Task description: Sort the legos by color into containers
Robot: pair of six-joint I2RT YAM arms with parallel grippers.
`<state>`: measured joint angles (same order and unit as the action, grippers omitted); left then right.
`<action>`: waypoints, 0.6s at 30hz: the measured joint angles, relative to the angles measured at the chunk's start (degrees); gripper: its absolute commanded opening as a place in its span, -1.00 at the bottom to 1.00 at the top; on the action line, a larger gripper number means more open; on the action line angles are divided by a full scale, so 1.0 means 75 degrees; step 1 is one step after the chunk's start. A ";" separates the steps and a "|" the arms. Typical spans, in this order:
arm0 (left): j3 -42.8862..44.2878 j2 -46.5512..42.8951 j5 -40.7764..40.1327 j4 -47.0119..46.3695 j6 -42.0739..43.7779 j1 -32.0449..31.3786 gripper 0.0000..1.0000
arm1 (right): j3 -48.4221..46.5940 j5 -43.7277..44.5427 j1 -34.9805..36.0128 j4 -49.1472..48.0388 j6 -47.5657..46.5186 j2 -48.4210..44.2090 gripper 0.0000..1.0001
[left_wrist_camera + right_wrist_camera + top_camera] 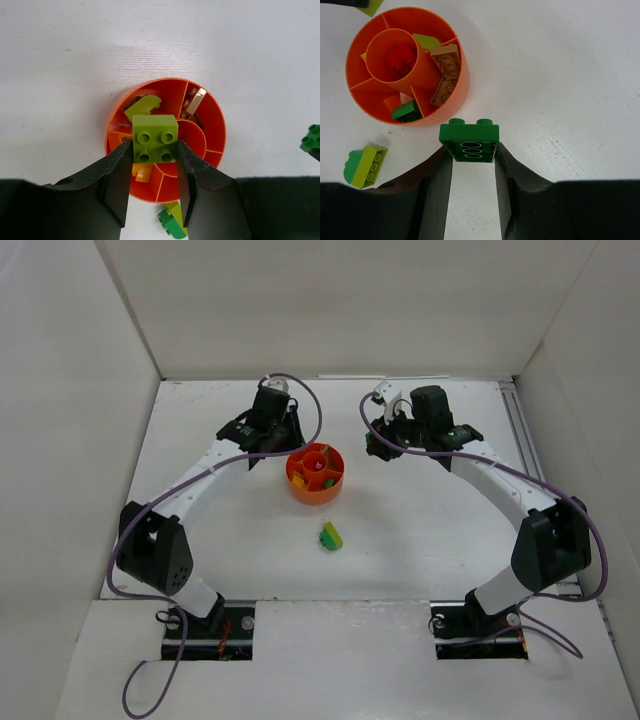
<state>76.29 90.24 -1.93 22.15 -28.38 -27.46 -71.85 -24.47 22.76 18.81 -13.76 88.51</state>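
Note:
The round orange dish (330, 490) stands mid-table; it also shows in the left wrist view (215, 125) and the right wrist view (370, 107). Its sections hold lime, yellow, tan, red and green bricks. My left gripper (155, 150) is shut on a lime four-stud brick (154, 138), held above the dish. My right gripper (472, 150) is shut on a dark green brick (469, 142), held above bare table just right of the dish. A lime-and-green stacked brick (331, 536) lies on the table near the dish; it also shows in the left wrist view (172, 221) and the right wrist view (364, 167).
White walls enclose the table on the left, back and right. A rail runs along the table's right edge (515, 440). Both arm bases sit at the near edge.

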 measured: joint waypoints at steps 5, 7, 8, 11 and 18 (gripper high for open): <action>-0.0326 -0.0490 -0.0006 0.0020 -0.0076 0.0000 -1.00 | 0.0000 0.0000 0.0000 0.0003 0.0000 0.0000 -1.00; -0.0472 -0.0504 -0.0006 0.0052 -0.0122 0.0000 -1.00 | 0.0000 0.0000 0.0000 0.0003 0.0000 0.0000 -1.00; -0.0562 -0.0504 -0.0006 0.0070 -0.0157 0.0000 -1.00 | 0.0000 0.0000 0.0000 0.0000 0.0000 0.0000 -1.00; -0.0848 -0.0542 -0.0006 0.0192 -0.0233 0.0000 -1.00 | 0.0000 0.0000 0.0003 0.0000 0.0000 -0.0006 -1.00; -0.1247 -0.1067 0.0000 0.0385 -0.0344 0.0000 -1.00 | 0.0003 0.0000 0.0003 0.0003 0.0000 -0.0067 -1.00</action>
<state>66.94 82.24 -1.93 25.04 -30.96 -27.46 -71.83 -24.47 22.79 18.83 -13.76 88.01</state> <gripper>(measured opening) 0.329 0.417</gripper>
